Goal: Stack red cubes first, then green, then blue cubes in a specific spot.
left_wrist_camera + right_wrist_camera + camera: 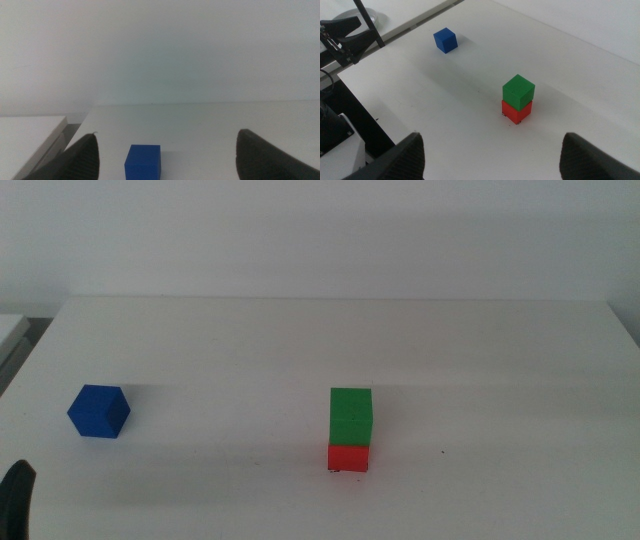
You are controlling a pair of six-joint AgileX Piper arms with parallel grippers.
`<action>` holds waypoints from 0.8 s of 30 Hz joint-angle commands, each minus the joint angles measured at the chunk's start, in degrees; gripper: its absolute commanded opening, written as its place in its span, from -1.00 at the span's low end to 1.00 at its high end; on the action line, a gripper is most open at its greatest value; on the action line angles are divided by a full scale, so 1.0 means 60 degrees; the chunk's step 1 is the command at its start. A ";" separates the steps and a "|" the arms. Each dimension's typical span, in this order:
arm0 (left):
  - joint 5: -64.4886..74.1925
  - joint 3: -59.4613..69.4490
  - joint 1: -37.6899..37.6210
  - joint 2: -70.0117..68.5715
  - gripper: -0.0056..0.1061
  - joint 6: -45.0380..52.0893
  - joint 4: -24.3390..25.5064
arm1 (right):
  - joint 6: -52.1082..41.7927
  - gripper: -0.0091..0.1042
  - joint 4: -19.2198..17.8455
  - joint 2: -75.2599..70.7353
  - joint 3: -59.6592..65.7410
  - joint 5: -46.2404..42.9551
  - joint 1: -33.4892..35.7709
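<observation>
The green cube [351, 417] sits on top of the red cube [348, 457] right of the table's middle, on the spot; a trace of its black scribbles shows at the red cube's base. The stack also shows in the right wrist view, green cube [518, 91] over red cube [516, 111]. The blue cube [99, 411] stands alone at the left. My left gripper [167, 160] is open, with the blue cube [143, 161] ahead between its jaws; only its tip [15, 498] shows at the bottom left. My right gripper [492, 157] is open and empty, raised back from the stack.
A tiny black dot [443, 451] lies right of the stack. The white table's [330, 340] far edge meets a pale wall. A white ledge [30, 135] lies off the table's left side. The left arm's dark frame [345, 32] shows beyond the table's edge.
</observation>
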 commanded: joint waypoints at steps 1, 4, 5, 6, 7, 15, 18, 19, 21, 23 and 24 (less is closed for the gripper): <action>-0.0139 0.0007 0.0012 -0.0038 0.78 -0.0008 -0.0002 | -0.0070 0.60 -0.0072 -0.0004 0.0019 -0.0108 0.0006; 0.0600 -0.0984 0.0638 0.0881 0.78 -0.0008 -0.0024 | -0.0070 0.60 -0.0072 -0.0004 0.0019 -0.0108 0.0006; 0.1225 -0.1678 0.0815 0.1587 0.78 -0.0008 -0.0024 | -0.0070 0.60 -0.0072 -0.0004 0.0019 -0.0108 0.0006; 0.1883 -0.2312 0.0951 0.2214 0.78 -0.0008 -0.0024 | -0.0070 0.60 -0.0072 -0.0004 0.0019 -0.0108 0.0006; 0.2843 -0.3177 0.1102 0.3019 0.78 -0.0008 -0.0024 | -0.0070 0.60 -0.0072 -0.0004 0.0019 -0.0108 0.0006; 0.9440 -0.8138 0.1356 0.7837 0.78 -0.0008 -0.0172 | -0.0070 0.60 -0.0072 -0.0004 0.0019 -0.0108 0.0006; 1.0255 -0.8861 0.1356 0.9053 0.78 -0.0008 -0.0276 | -0.0070 0.60 -0.0072 -0.0004 0.0019 -0.0108 0.0006; 1.0299 -0.9006 0.1356 0.9432 0.78 -0.0027 -0.0216 | -0.0070 0.60 -0.0072 -0.0004 0.0019 -0.0108 0.0006; 0.9906 -0.9150 0.1356 1.0085 0.78 0.0015 -0.0075 | -0.0070 0.60 -0.0072 -0.0004 0.0019 -0.0108 0.0006; 0.9283 -0.9295 0.1356 1.0800 0.78 0.0013 -0.0037 | -0.0070 0.60 -0.0072 -0.0004 0.0019 -0.0108 0.0006; 0.9119 -0.9395 0.1356 1.1140 0.78 -0.0046 -0.0037 | -0.0070 0.60 -0.0072 -0.0004 0.0019 -0.0108 0.0006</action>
